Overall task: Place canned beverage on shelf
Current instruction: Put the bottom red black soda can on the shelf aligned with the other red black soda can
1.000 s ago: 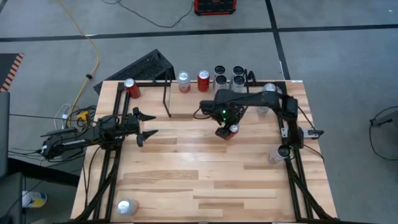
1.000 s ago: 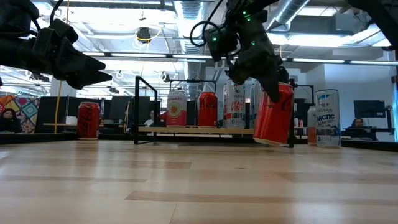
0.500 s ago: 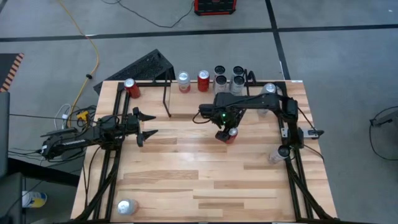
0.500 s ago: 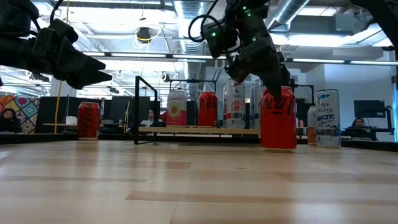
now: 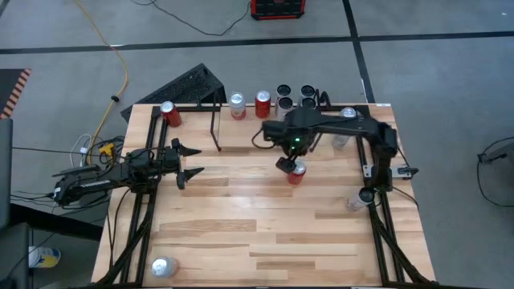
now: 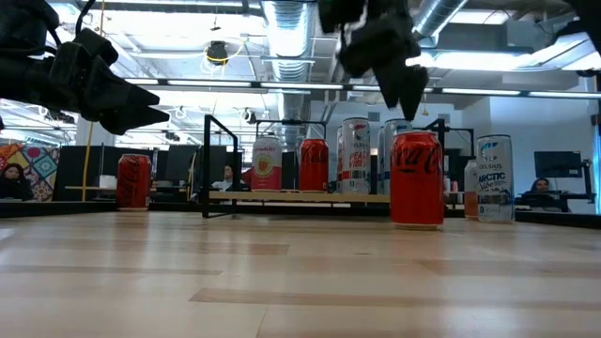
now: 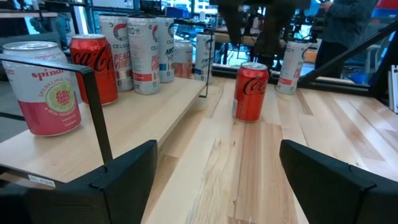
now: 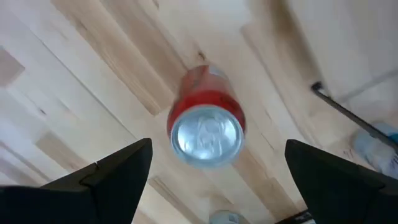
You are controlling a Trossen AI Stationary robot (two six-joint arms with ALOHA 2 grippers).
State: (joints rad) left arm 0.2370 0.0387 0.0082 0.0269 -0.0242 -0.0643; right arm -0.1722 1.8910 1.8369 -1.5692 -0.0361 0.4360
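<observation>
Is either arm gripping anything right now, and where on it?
Nothing is held. The right gripper hangs open above the upright red aluminium drink can on the table, jaws clear of it. The left gripper waits open and empty at the table's left.

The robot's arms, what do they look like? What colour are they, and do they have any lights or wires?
Both arms are black and made of chunky jointed pieces. The left gripper ends in two pointed black fingers, like a beak. The right gripper has flat, wedge-shaped black fingers. A small green light glows on the right arm, and a thin black cable loops beside it.
</observation>
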